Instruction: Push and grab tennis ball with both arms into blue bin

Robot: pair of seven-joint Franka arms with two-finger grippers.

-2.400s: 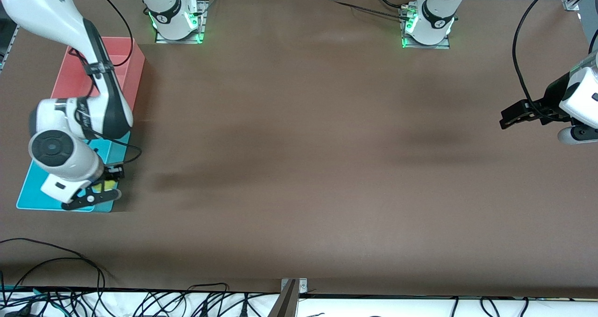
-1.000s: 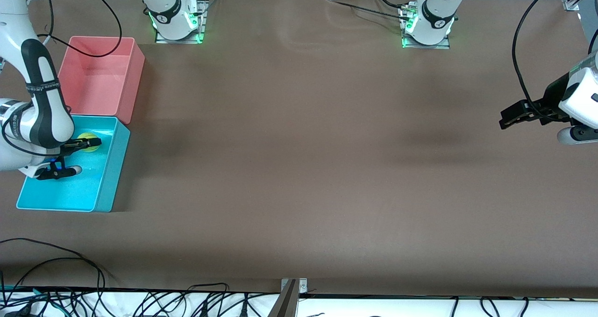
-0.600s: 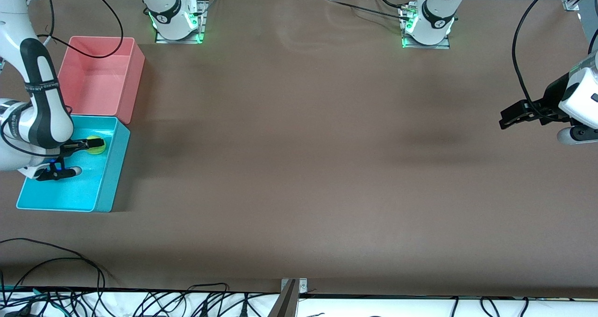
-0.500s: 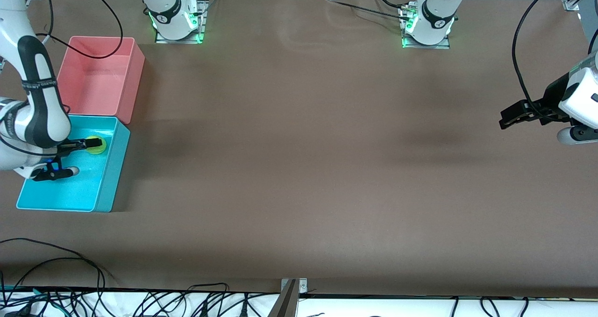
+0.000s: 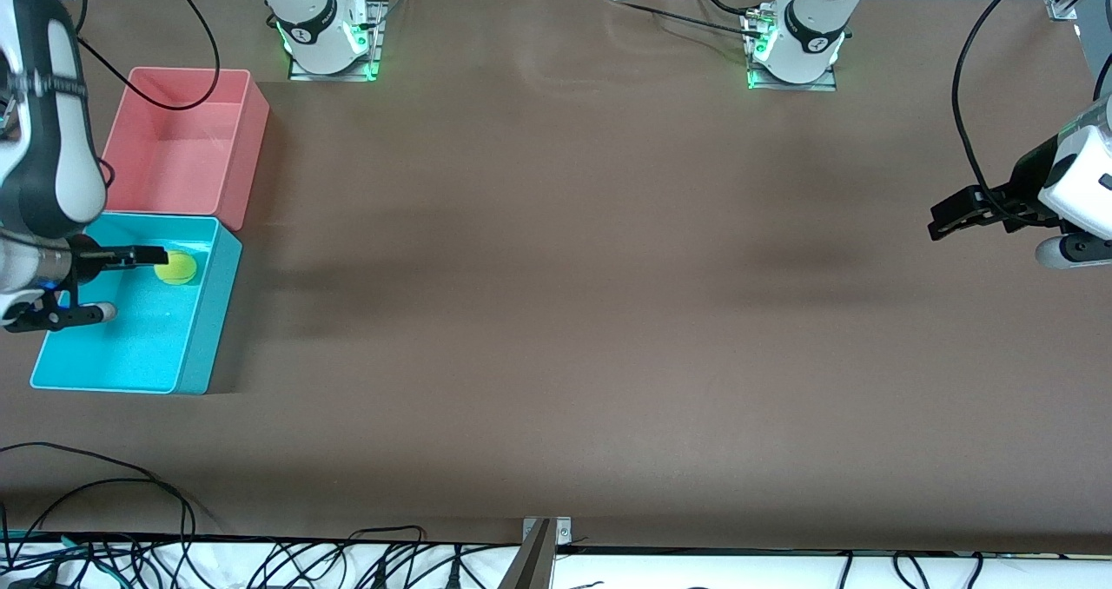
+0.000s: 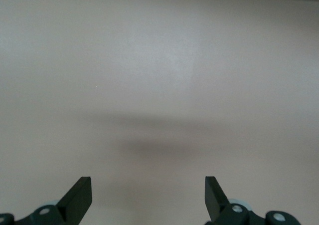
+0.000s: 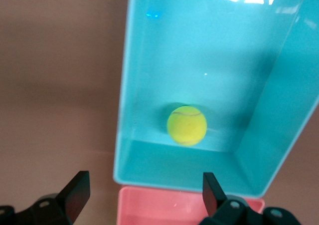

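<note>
Front view: right gripper [image 5: 82, 285], fingers spread and empty, has pulled back from the tennis ball [image 5: 176, 268], now lying loose in the blue bin [image 5: 195, 346] at the right arm's end of the bench [image 5: 556, 311]. Task looks done. Left gripper [image 5: 951, 215], spread, waits over the bench's other end.

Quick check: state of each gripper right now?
Left gripper: open, empty, waiting over bare table.
Right gripper: open, empty, above the blue bin, tennis ball lying inside.

No readable txt or nos. anywhere (tennis ball [image 7: 187, 125] mark is just a faint seam line).
</note>
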